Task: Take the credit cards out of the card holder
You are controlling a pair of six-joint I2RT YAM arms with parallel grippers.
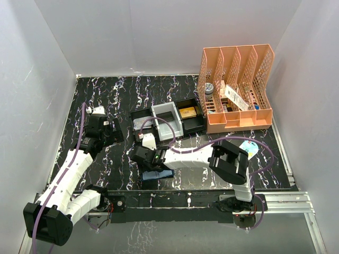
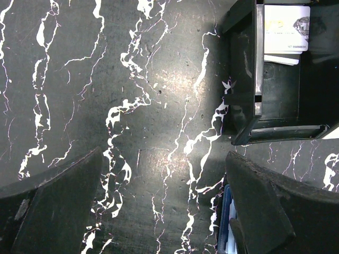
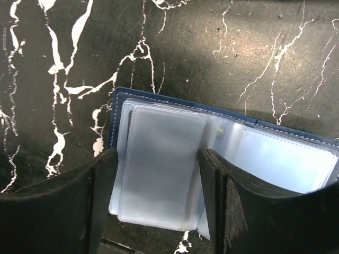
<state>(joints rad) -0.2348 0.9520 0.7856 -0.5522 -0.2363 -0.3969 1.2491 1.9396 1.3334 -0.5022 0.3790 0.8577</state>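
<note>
The card holder (image 3: pixel 222 114) lies open on the table, navy outside, with pale blue-grey clear sleeves fanned out. It also shows under my right gripper in the top view (image 1: pixel 159 174). My right gripper (image 3: pixel 156 159) is open, low over the holder, one finger on each side of the front sleeve stack. A greyish shape inside that sleeve may be a card; I cannot tell. My left gripper (image 2: pixel 163 159) is open and empty over bare table, and the holder's blue edge (image 2: pixel 226 222) shows by its right finger. Pale printed cards (image 2: pixel 286 29) lie in the tray's near-left compartment.
The black-and-white compartment tray (image 1: pixel 168 117) stands just behind the holder, with a tan-gold block (image 1: pixel 187 111) in one compartment. An orange file rack (image 1: pixel 235 87) with small items stands at the back right. A pale blue tag (image 1: pixel 251 149) lies by the right arm.
</note>
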